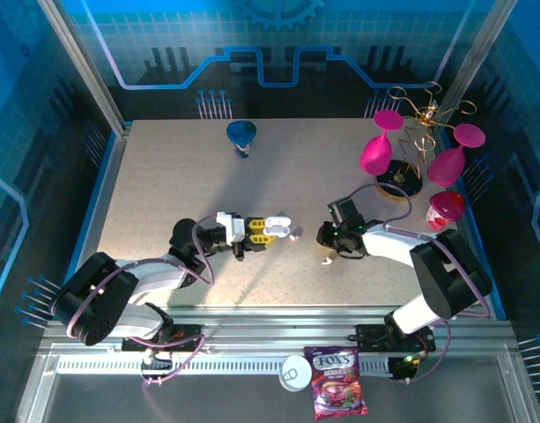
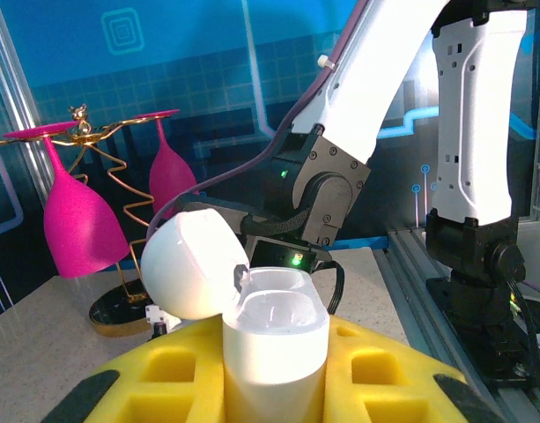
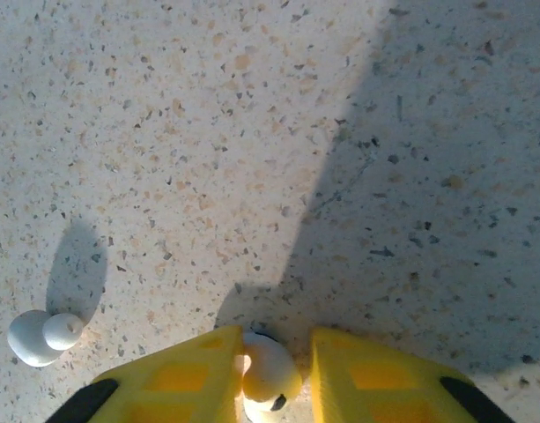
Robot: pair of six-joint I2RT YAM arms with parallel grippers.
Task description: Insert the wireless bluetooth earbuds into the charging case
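Right hand [image 3: 268, 374] around smooth rounded earbud [image 3: 270, 372]

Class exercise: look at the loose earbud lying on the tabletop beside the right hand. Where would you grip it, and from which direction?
Grip the loose earbud across its rounded white body, coming straight down from above. It lies flat on the speckled tabletop with open surface all round, and the small tip is probably too slight to pinch. The right hand already has another earbud between its fingers.
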